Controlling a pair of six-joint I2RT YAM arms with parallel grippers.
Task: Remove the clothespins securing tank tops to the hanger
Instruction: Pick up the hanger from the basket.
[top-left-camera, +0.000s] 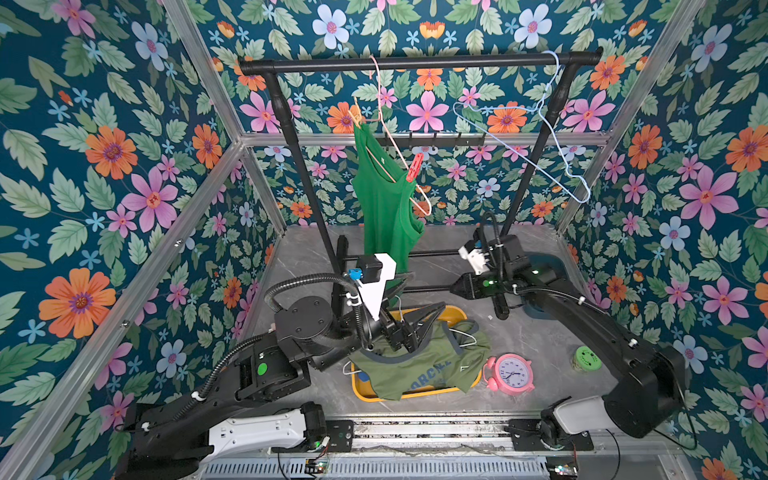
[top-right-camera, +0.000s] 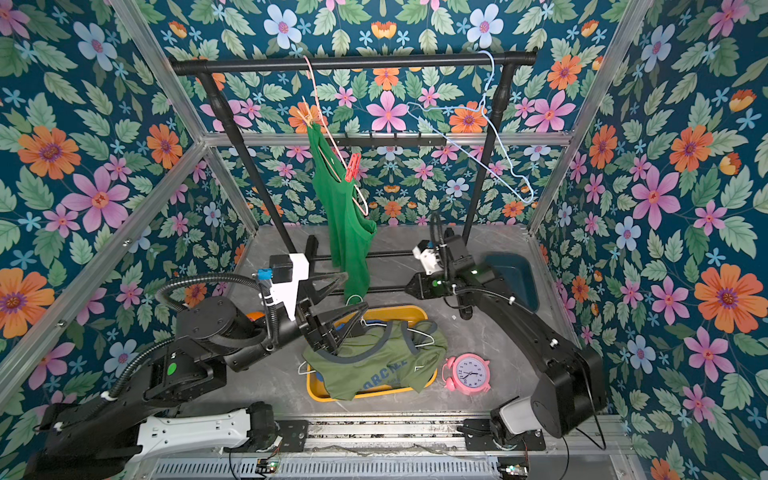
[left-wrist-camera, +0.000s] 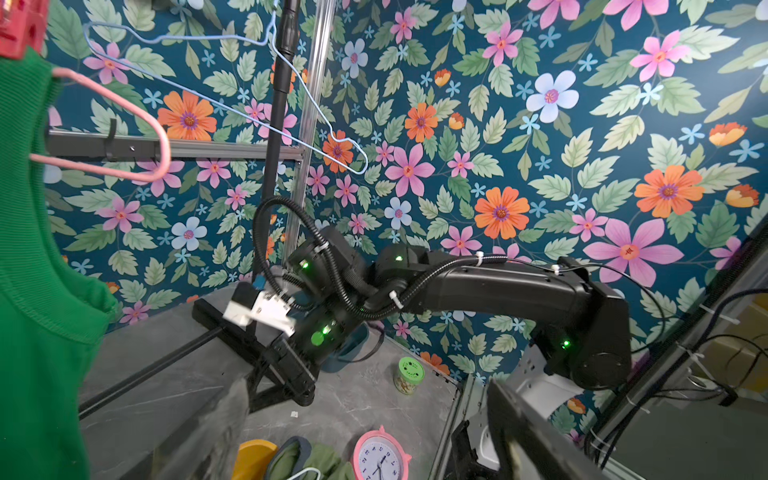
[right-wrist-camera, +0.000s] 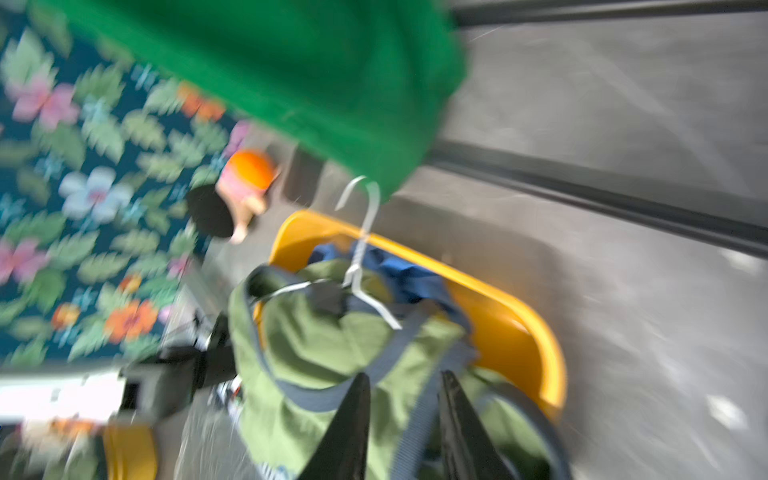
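A bright green tank top (top-left-camera: 386, 208) (top-right-camera: 343, 216) hangs from a tilted pink hanger (top-left-camera: 380, 104) on the black rail (top-left-camera: 415, 62). A red clothespin (top-left-camera: 414, 167) (top-right-camera: 352, 167) (left-wrist-camera: 18, 29) clips its lower strap, and a peach clothespin (top-left-camera: 356, 116) its upper strap. An olive tank top (top-left-camera: 428, 361) (right-wrist-camera: 332, 345) on a white hanger lies over a blue tank top (right-wrist-camera: 411, 274) in the yellow tray (top-left-camera: 361, 392). My left gripper (top-left-camera: 428, 290) (left-wrist-camera: 368, 384) is open beside the green top's body. My right gripper (top-left-camera: 453, 287) (right-wrist-camera: 405, 376) is in the air above the table, jaws apart and empty.
An empty pale blue hanger (top-left-camera: 540, 145) hangs at the rail's right end. A pink alarm clock (top-left-camera: 513, 374) and a green-lidded jar (top-left-camera: 586, 359) stand right of the tray. A dark blue bin (top-right-camera: 515, 274) sits at the back right. The rack's base bars (top-left-camera: 432, 252) cross the table.
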